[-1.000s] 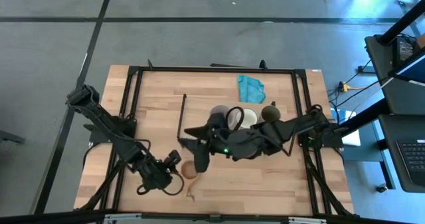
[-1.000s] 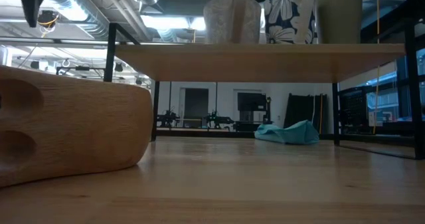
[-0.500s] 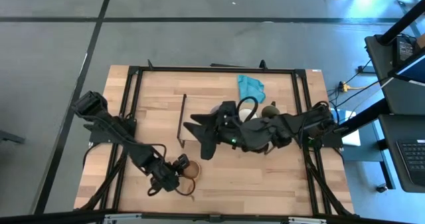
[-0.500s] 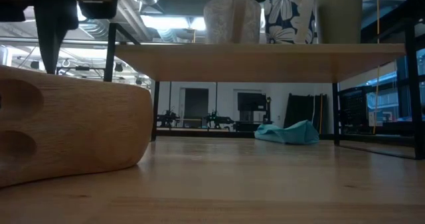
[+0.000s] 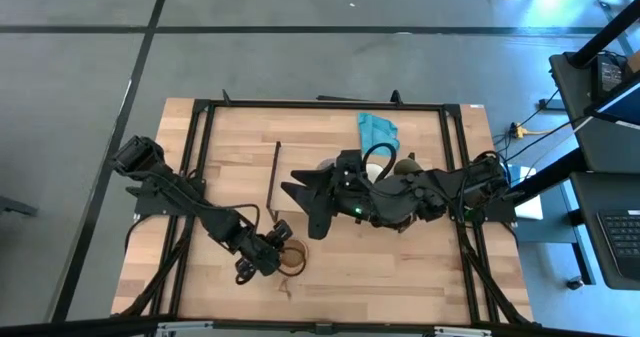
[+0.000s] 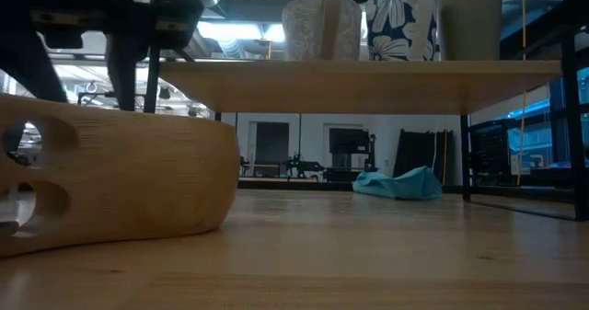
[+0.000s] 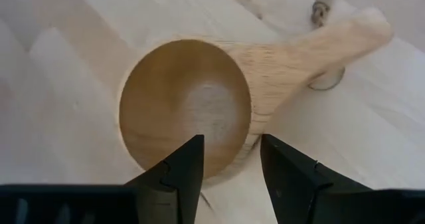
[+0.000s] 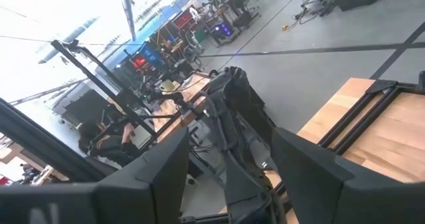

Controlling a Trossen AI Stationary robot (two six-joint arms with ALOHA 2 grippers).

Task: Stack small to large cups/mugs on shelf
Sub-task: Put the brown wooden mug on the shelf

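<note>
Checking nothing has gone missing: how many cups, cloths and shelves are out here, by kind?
Cups: 4 (grey cup, white patterned cup and olive-green cup on the shelf; wooden cup on the table)
Teal cloth: 1
Shelf: 1
Total: 6

A teal cloth (image 5: 378, 131) lies crumpled on the table (image 5: 230, 187) — near its far edge.
</note>
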